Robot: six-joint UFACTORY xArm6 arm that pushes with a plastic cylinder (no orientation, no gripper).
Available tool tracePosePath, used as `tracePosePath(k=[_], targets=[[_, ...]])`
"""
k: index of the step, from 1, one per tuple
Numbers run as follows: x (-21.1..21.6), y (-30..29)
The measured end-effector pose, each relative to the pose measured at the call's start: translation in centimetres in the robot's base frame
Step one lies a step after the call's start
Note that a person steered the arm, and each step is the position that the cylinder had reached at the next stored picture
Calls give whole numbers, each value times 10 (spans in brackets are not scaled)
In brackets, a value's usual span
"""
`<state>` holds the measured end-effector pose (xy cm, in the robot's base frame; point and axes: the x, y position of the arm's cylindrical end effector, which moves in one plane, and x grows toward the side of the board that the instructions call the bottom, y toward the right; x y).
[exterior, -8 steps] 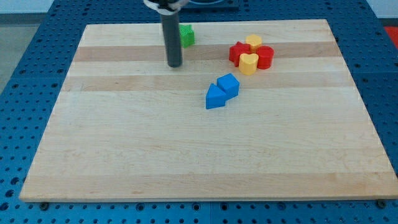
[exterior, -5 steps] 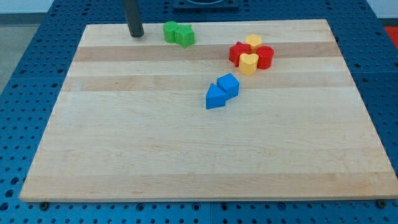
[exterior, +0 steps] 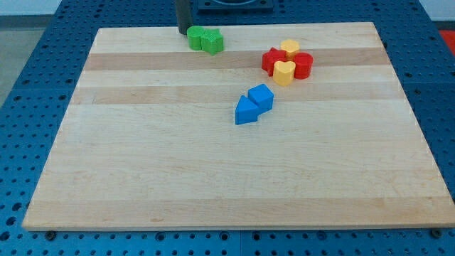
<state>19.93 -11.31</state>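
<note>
**boardwatcher:** ok so where's my tip sitting right now? I'm seeing the dark rod poking down at the view's top edge of the wooden board.

**pushfan:** yeah, it's standing right at the top rim, and the green pair is lying just off to its right and a touch lower. The left green block is looking rounded, the right green block more angular, shapes hard to call. Tip looks just beside the left one, can't tell if it's actually touching.

**boardwatcher:** fingers open or shut?

**pushfan:** no fingers at all, it's a bare rod, so nothing's being clamped.

**boardwatcher:** and the rest?

**pushfan:** all sitting well apart from the tip. Two red blocks and a yellow heart and a yellow hexagon are bunching together toward the top right, and a blue triangle is touching a blue cube near the middle.
</note>
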Motion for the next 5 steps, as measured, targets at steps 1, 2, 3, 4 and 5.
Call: tracePosePath(k=[1,2,3,4,5], targets=[[4,-7],[7,-7],[11,-7],[31,-7],[38,-7]])
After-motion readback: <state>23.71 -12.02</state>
